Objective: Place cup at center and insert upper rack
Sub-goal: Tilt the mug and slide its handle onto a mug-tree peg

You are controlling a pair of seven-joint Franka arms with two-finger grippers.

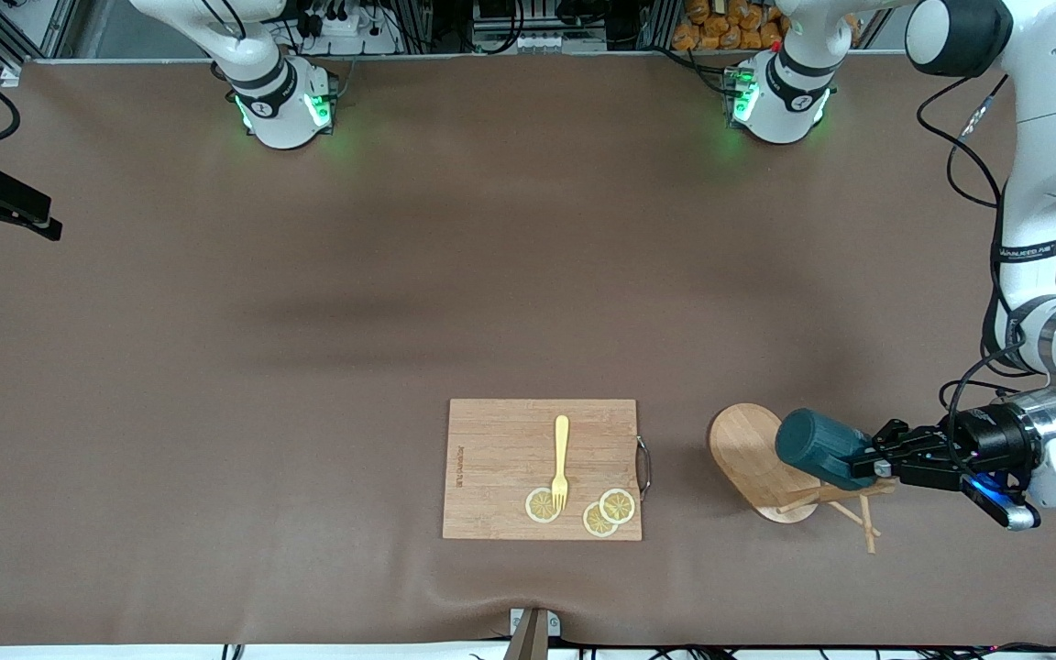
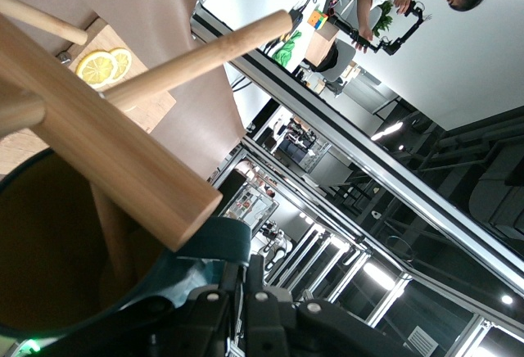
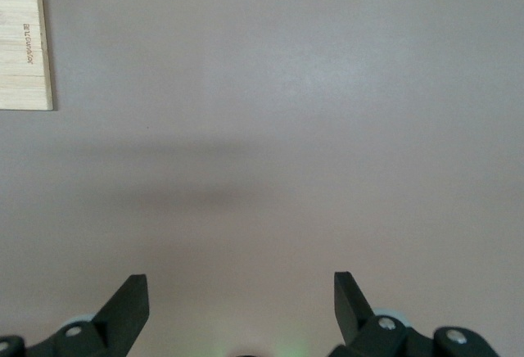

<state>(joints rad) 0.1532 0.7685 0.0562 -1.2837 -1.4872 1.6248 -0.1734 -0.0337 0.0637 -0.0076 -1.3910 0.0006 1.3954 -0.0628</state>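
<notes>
- The left hand [image 1: 869, 458] is clamped on the rim of the cup [image 1: 819, 446], holding the dark teal mug on its side in the air, mouth toward the hand.
- In the left wrist view, the cup's [image 2: 57, 250] tan inside fills the corner and the rack's thick post [image 2: 98, 152] crosses its mouth, with a thinner peg [image 2: 205, 52] jutting out above.
- The cup hangs over the upper rack [image 1: 753, 454], a wooden mug tree standing upright on the desk at the left arm's end, its oval base at the bottom and its pegs [image 1: 858, 513] splayed out nearer the front camera.
- Toward the middle of the desk from the rack, well apart from it, lies a wooden cutting board [image 1: 542, 469] with a yellow fork [image 1: 561, 463] and three lemon slices [image 1: 608, 511] on it.
- The right hand [image 3: 241, 308] waits with its fingers spread wide and nothing between them, over bare brown desk [image 3: 286, 128]; a corner of the cutting board [image 3: 24, 42] shows in its view.
</notes>
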